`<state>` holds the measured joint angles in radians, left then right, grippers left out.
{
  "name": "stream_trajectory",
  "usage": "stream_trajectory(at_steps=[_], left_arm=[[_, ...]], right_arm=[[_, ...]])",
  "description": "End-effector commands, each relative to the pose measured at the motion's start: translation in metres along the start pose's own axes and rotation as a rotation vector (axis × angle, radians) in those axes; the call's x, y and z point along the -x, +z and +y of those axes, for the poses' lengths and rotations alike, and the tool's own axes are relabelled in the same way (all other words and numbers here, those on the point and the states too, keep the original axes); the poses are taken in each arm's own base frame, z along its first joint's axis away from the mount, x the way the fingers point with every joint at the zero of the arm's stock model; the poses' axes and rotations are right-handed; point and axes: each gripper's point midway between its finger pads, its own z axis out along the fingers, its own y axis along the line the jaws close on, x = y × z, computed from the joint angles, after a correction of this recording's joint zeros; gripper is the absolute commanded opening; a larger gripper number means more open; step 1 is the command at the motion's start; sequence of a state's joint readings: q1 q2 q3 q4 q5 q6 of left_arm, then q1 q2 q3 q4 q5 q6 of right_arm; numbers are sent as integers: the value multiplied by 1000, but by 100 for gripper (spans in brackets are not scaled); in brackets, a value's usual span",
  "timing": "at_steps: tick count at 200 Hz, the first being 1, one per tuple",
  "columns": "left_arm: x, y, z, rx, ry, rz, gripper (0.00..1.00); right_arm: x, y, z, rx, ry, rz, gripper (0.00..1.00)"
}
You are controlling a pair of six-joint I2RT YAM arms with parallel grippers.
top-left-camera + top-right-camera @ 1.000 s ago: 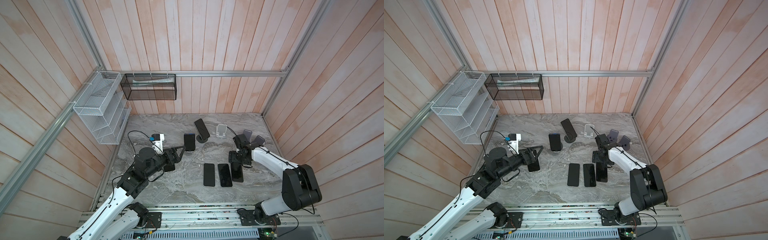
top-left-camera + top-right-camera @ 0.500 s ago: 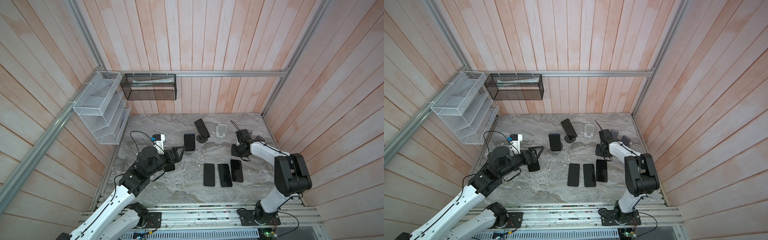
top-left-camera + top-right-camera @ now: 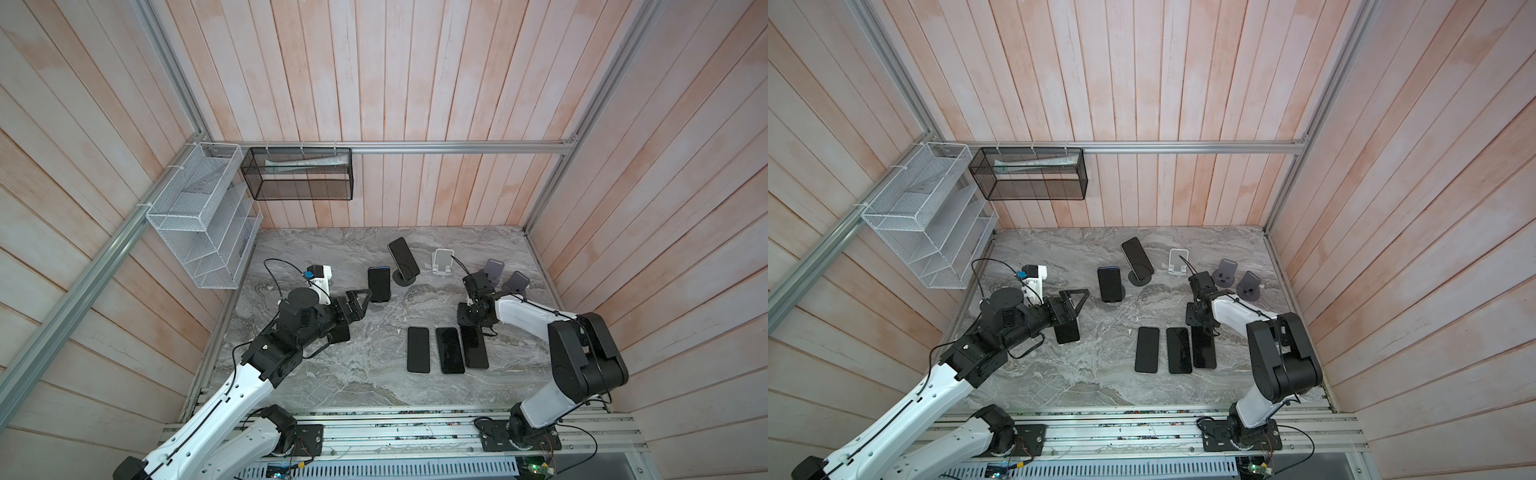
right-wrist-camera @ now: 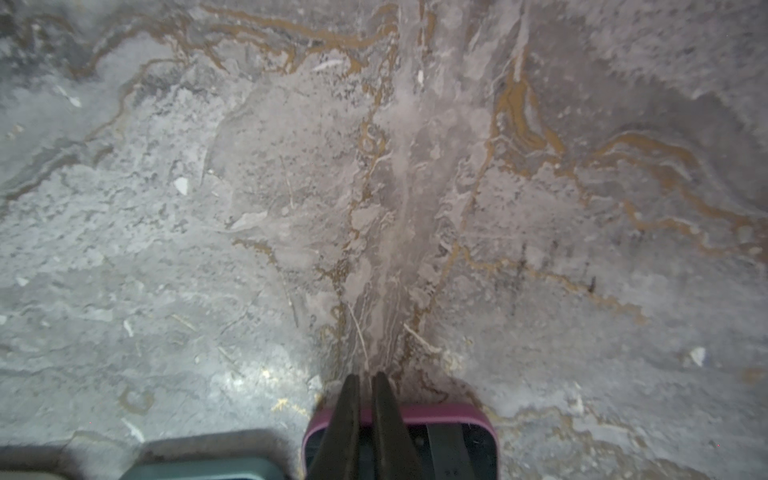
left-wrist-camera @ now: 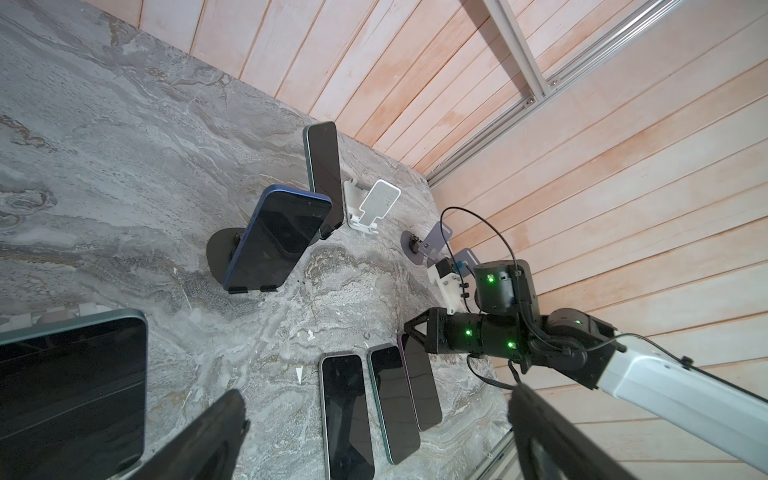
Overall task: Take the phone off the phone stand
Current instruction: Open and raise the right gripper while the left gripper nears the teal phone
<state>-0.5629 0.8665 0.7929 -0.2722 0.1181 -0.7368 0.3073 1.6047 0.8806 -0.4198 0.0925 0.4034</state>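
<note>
Marble table [image 3: 353,374] | black basket [image 3: 299,195]: pale packet [image 3: 303,162], perhaps | left gripper [image 5: 378,399] spread wide | right gripper [image 4: 365,380] pinched together

Soft, even overhead light; sharp top views, bowed edges; blurred right wrist close-up.

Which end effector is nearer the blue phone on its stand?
Left. The left end effector is beside the blue phone; the right end effector is farther, over the purple phone.
</note>
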Motion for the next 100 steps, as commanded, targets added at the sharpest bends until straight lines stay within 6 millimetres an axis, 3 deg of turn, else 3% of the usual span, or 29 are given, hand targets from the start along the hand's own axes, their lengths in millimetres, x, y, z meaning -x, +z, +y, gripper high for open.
stream_trajectory(at_steps=[1, 35, 54, 75, 100], left_arm=[[12, -6, -3, 17, 25, -34, 100], [10, -8, 18, 128, 27, -37, 100], [19, -18, 15, 151, 44, -53, 100], [38, -32, 8, 169, 96, -118, 100], [49, -38, 20, 262, 137, -153, 100]], right_arm=[[3, -12, -3, -19, 15, -29, 13], [34, -44, 12, 41, 0, -137, 30], [56, -79, 26, 102, -37, -269, 48], [75, -123, 32, 171, -48, -447, 56], [90, -171, 37, 291, -15, -677, 65]])
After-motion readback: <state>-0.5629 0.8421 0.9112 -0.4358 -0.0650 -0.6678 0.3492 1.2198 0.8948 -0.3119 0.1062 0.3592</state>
